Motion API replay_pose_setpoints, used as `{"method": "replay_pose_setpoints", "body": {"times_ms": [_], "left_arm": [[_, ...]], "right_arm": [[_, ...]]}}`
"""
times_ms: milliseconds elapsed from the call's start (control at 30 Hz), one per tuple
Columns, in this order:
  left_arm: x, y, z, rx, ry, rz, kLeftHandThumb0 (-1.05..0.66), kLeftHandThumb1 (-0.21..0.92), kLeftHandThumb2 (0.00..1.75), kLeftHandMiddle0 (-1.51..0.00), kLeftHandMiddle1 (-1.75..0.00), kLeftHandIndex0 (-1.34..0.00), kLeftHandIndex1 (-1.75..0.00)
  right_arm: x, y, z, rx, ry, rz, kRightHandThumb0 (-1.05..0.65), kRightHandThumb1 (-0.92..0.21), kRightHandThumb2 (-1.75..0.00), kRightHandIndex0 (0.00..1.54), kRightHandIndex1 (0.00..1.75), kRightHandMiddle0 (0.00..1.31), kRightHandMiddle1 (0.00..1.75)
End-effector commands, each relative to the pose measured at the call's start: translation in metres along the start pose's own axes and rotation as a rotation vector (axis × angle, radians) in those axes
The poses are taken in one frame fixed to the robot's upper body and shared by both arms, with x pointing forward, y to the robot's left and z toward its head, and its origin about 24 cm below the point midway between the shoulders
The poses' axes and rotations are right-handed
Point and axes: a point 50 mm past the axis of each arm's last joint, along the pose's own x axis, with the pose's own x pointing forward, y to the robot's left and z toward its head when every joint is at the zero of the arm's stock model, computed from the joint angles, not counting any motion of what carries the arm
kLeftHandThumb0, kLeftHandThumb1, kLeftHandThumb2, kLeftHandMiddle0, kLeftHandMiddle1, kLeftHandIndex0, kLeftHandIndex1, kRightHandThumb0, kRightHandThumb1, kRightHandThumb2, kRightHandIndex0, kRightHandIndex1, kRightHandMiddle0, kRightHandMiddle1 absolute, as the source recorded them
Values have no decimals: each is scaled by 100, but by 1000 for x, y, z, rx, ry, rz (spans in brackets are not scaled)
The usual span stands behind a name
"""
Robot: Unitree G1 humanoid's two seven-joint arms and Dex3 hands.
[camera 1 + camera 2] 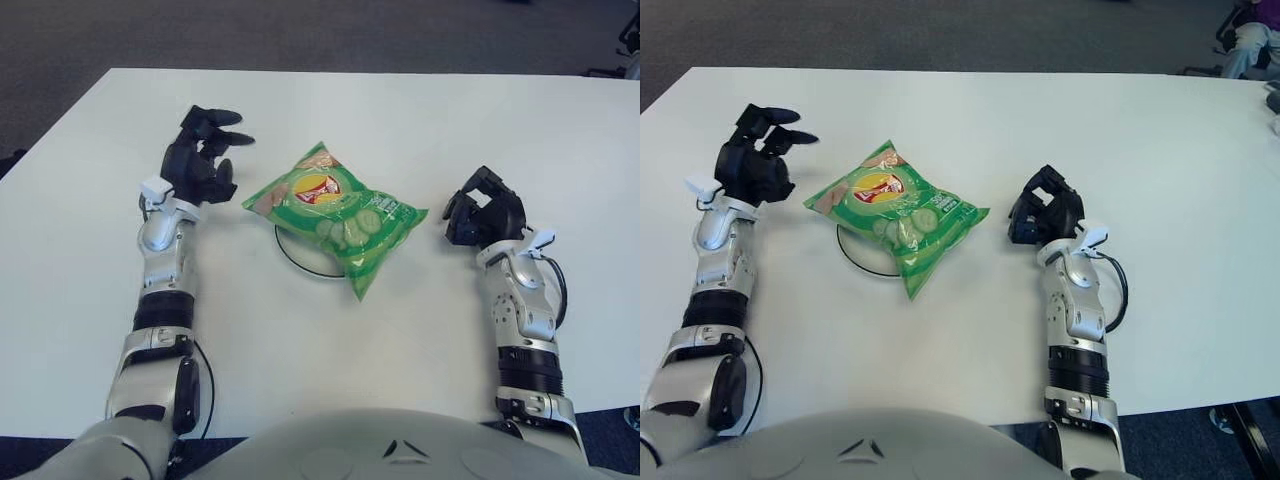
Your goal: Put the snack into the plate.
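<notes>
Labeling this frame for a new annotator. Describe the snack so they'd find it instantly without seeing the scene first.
On the white table, look near the middle, between the robot's left hand and right hand. There a white round plate shows, mostly covered by the snack bag lying across it. It is the only colourful thing: a bright green crinkly bag with cucumber slices and a red-and-yellow logo.

Stereo head cam, two eyes side by side
Both look forward and down at the white table from close above; both cover both arms, the table centre and the far edge; right eye shifted slightly right
</notes>
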Motion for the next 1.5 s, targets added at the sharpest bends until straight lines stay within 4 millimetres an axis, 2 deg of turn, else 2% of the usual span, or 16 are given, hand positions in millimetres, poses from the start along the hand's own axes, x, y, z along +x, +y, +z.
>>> {"method": "replay_pose_setpoints", "body": {"times_ms": [0, 133, 300, 333, 400, 533, 867, 1467], "left_arm": [[-15, 1, -6, 22, 29, 104, -2, 11, 153, -71, -174, -64, -165], [-31, 1, -15, 85, 64, 187, -1, -2, 170, -83, -174, -67, -173], [-36, 1, -21, 65, 115, 238, -1, -6, 174, -87, -175, -69, -174], [-37, 1, -23, 42, 134, 248, -20, 3, 165, -103, -175, -71, -174], [-39, 2, -27, -27, 178, 270, -37, 10, 157, -118, -175, -72, -174], [-42, 2, -31, -105, 233, 315, -51, 15, 152, -132, -175, -74, -175], [-54, 0, -39, -152, 314, 388, -55, 14, 153, -138, -175, -76, -175], [-67, 7, -47, -64, 393, 398, -54, 18, 149, -136, -175, -73, -175]], "right_arm": [[-18, -8, -33, 44, 117, -56, -1, 7, -175, 89, 172, 69, 175], [-18, -7, -33, 43, 116, -57, -1, 7, -175, 90, 171, 69, 175], [-18, -8, -33, 42, 117, -54, -1, 8, -175, 91, 169, 69, 175], [-18, -8, -33, 43, 118, -53, -1, 8, -175, 91, 169, 70, 175], [-18, -8, -33, 42, 116, -50, -1, 8, -175, 91, 169, 70, 175], [-18, -8, -33, 39, 116, -50, -1, 8, -175, 91, 170, 69, 175], [-18, -9, -34, 21, 138, -62, -1, 7, -175, 90, 171, 69, 175], [-19, -9, -34, 13, 146, -52, -1, 6, -175, 89, 173, 68, 175]]}}
